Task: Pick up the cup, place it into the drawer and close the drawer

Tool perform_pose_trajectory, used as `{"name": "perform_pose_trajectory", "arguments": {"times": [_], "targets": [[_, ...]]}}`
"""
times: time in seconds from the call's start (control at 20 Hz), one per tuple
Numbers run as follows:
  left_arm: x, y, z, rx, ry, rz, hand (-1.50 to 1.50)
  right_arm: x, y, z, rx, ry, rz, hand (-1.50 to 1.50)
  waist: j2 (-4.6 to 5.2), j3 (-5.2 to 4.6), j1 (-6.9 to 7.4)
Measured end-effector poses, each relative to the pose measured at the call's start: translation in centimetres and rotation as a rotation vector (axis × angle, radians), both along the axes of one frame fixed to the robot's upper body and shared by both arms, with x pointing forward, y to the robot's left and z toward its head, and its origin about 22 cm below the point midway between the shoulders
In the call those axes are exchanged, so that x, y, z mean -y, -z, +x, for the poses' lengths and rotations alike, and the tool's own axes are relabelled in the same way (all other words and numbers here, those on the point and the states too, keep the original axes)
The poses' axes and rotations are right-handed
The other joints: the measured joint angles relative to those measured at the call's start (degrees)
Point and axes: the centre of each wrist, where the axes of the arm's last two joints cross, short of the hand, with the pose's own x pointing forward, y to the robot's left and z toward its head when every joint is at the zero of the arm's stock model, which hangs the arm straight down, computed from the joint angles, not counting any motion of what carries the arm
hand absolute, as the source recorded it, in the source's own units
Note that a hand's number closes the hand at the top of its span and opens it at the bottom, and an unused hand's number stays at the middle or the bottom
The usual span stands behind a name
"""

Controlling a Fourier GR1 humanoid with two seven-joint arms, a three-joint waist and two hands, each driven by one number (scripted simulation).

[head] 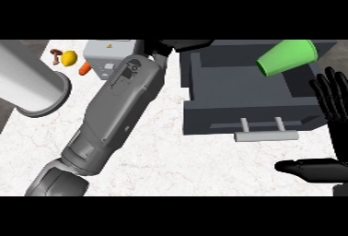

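The green cup (287, 56) lies tilted, its mouth toward the upper right, over the far right corner of the open dark grey drawer (204, 110). No hand touches the cup. I cannot tell whether it rests on the drawer's wall. The drawer's pale handle (266, 134) faces me. My left forearm stretches from the lower left up to the far edge, where my left hand (178, 44) shows only partly beside the drawer's back left corner. My right hand (327, 167) stands open at the right edge, fingers (333, 94) straight up beside the drawer's right wall, thumb pointing left.
A large white cylinder (31, 83) stands at the left edge. Behind it lie a yellow lemon (68, 58), a brown mushroom (55, 54) and an orange piece (85, 69), next to a light grey box (108, 53). The white marble counter (176, 161) spreads in front.
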Motion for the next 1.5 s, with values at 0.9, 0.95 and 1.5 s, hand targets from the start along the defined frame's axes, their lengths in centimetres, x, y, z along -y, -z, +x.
{"name": "perform_pose_trajectory", "arguments": {"times": [0.9, 0.95, 1.5], "targets": [[2.7, 3.9, -0.2, -0.115, -0.049, 0.227, -1.5, -0.2, -0.9, 1.0, 0.013, -0.037, -0.003, -1.5, 0.54, 0.04, -2.57], [2.7, 4.3, -0.3, -0.119, -0.047, 0.243, -1.5, -0.4, -1.0, 1.0, 0.013, -0.039, -0.008, -1.5, 0.6, 0.04, -2.72], [3.7, 5.7, -1.3, -0.12, -0.091, 0.376, -1.5, -0.4, -1.5, 1.7, 0.032, -0.061, 0.001, -1.5, 0.76, 0.04, -3.28]]}}
